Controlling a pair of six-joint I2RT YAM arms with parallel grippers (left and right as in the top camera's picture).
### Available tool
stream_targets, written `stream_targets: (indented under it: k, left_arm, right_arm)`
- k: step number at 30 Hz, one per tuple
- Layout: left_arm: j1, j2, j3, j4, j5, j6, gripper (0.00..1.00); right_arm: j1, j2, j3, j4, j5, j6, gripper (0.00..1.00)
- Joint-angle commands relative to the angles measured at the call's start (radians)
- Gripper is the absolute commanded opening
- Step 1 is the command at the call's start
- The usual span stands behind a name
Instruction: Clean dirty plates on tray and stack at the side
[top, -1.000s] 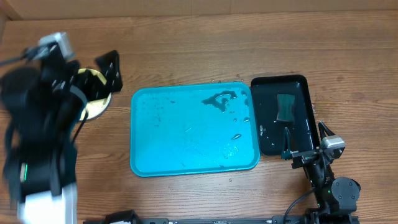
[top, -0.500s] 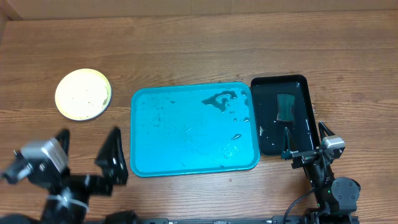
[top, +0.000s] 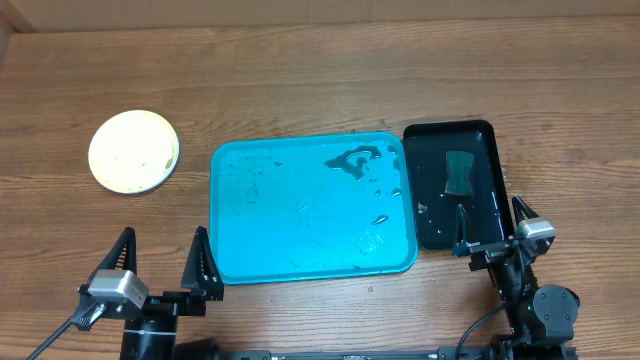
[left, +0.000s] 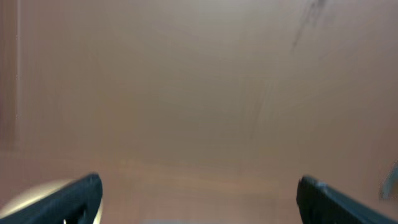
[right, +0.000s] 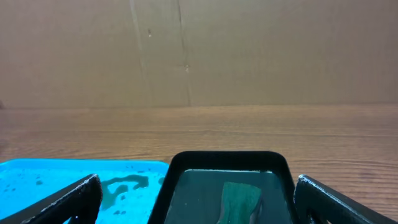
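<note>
Surface: brown wooden table (top: 320, 80), with a plain cardboard wall (right: 261, 50) standing behind it.
Centre: the big blue tray (top: 270, 220) lies flat in the middle of the table. Its floor is wet, with puddles (top: 352, 160) near its far right corner and scattered drops across its right half.
Far left: a pale yellow plate (top: 134, 151) with a few dark specks lies on the table, well apart from the blue tray. From above, I cannot tell whether other plates lie under it.
Right side: a smaller glossy black tray (top: 482, 165) sits just beside the blue tray's right edge. It is wet inside, and a dark green sponge (top: 459, 172) lies in its far half.
Left arm: the left claw (top: 160, 262) is at the near edge of the table, close to the blue tray's near left corner. Its fingers are spread wide with nothing between them, and its own camera view is too blurred to read.
Right arm: the right claw (top: 492, 222) is at the near end of the black tray, fingers wide apart and empty. Its own camera looks across the sponge, with the blue tray to the left.
</note>
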Motion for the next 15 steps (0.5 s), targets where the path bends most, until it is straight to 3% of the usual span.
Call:
stream_targets:
  k: [1, 8, 11, 15]
  left_arm:
    - [-0.034, -0.070, -0.164, 0.276, -0.011, -0.036, 1.00]
    - [-0.104, -0.070, -0.379, 0.730, -0.064, -0.036, 1.00]
    - [-0.149, -0.070, -0.460, 0.818, -0.118, -0.036, 1.00]
    - [-0.179, -0.070, -0.544, 0.821, -0.170, -0.036, 1.00]
  right_arm:
    - [-0.001, -0.009, -0.011, 0.005, 0.010, 0.000, 1.00]
    - [-0.001, -0.009, -0.011, 0.005, 0.010, 0.000, 1.00]
    - [-0.001, -0.009, -0.011, 0.005, 0.010, 0.000, 1.00]
    - [-0.001, -0.009, -0.011, 0.005, 0.010, 0.000, 1.00]
